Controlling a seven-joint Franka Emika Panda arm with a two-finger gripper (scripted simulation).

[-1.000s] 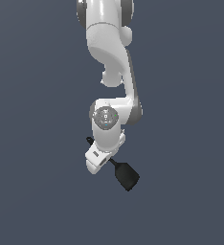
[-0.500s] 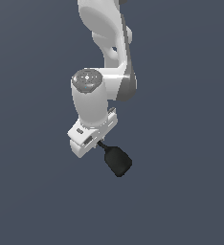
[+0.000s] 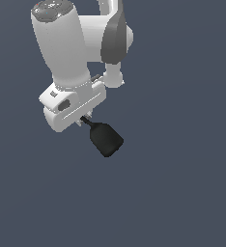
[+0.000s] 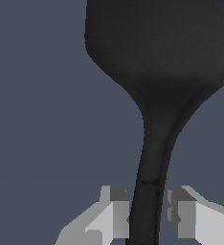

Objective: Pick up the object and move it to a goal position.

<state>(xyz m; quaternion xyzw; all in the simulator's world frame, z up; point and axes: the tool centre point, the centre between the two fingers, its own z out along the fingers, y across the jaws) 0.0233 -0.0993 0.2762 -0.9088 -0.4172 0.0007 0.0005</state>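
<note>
While clamped — spatula (image 3: 105,139) in gripper (image 4: 147,215)

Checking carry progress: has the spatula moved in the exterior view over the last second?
Yes. No fixed landmark, so against the frame: the spatula, held in the tool, moved slightly toward the exterior view's left and upward.

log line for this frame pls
phase: carry | gripper: shut on spatula handle | blade: sticking out past the fingers | goal: not visible

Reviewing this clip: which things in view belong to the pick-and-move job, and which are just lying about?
Part of the job:
- black spatula, held by its handle, blade sticking out past the fingers
- gripper, shut on the spatula handle

Just lying about:
- nothing else shows in either view; only a plain dark backdrop
</note>
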